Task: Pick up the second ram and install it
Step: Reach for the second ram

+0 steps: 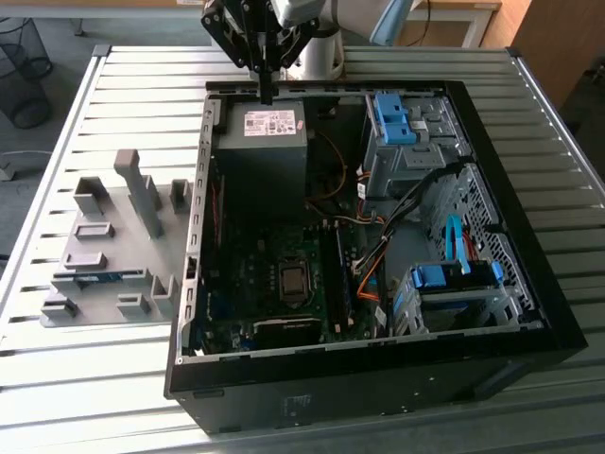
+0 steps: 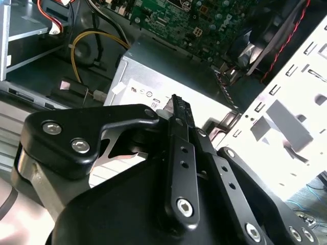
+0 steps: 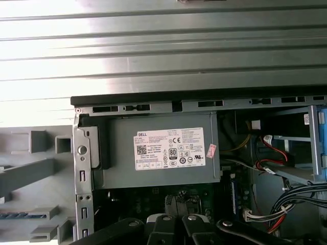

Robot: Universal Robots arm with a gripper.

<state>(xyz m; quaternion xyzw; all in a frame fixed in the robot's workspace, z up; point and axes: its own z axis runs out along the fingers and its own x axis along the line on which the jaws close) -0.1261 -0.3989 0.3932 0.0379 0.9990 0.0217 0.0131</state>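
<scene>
Tool (image 2: 176, 102) up close, pinched narrow, holding nothing, above computer case (image 1: 378, 397). Second ram (image 1: 99, 277) outside case, on exterior view's left, lying in grey holder (image 1: 113, 251). Not picked up yet; picking and installing both left.

In the second wrist view my gripper (image 2: 175, 104) sits nearest, its black links bolted together. Its fingers (image 2: 183, 153) are closed tip against tip over the grey power supply (image 2: 148, 71). The supply's white label (image 2: 138, 91) lies just beside my tips, toward nine o'clock. At twelve o'clock, beyond the supply, is the green motherboard (image 2: 204, 20). Yellow wires (image 2: 97, 38) loop at ten o'clock, with red and white wires (image 2: 53, 18) farther out the same way. At three o'clock stands the slotted case wall (image 2: 301, 56), with a grey block (image 2: 286, 122) past it.
</scene>
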